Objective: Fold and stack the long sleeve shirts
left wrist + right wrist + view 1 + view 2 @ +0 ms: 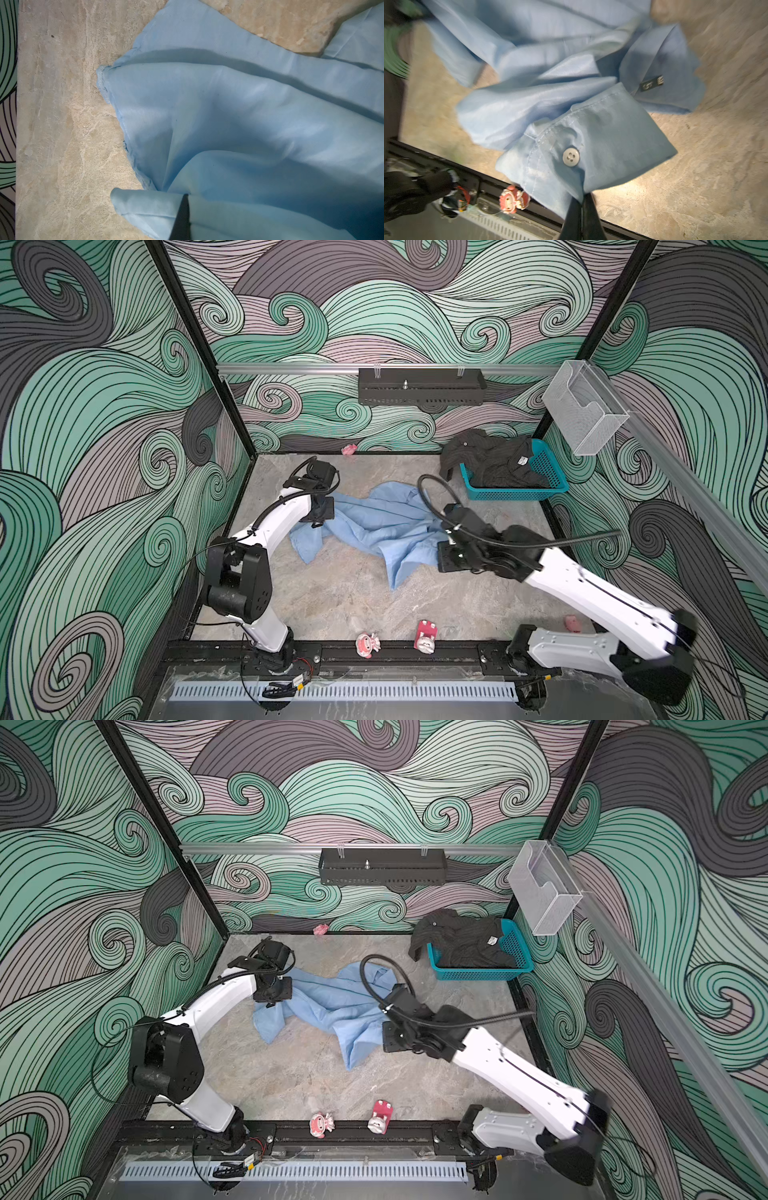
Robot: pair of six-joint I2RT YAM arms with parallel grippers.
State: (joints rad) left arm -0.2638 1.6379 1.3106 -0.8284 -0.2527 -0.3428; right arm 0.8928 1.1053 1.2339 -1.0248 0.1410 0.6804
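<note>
The light blue long sleeve shirt [386, 526] [332, 1006] lies crumpled mid-table in both top views. My left gripper [186, 199] is shut on a fold of it [228, 124] at the shirt's left side; in a top view the left gripper [320, 516] stands over that edge. My right gripper [582, 199] is shut on the buttoned cuff [591, 149], lifted slightly off the table at the shirt's right side, where a top view shows the right gripper [442, 531]. The dark charcoal shirt [490, 460] [461, 940] lies bunched in the teal basket [548, 477], draping over its left rim.
The teal basket [517, 952] stands at the back right corner. Two small pink-red toys [368, 645] [426, 637] lie by the front rail, one also in the right wrist view [512, 200]. A pink scrap [349, 449] lies at the back wall, another [572, 623] near the right arm.
</note>
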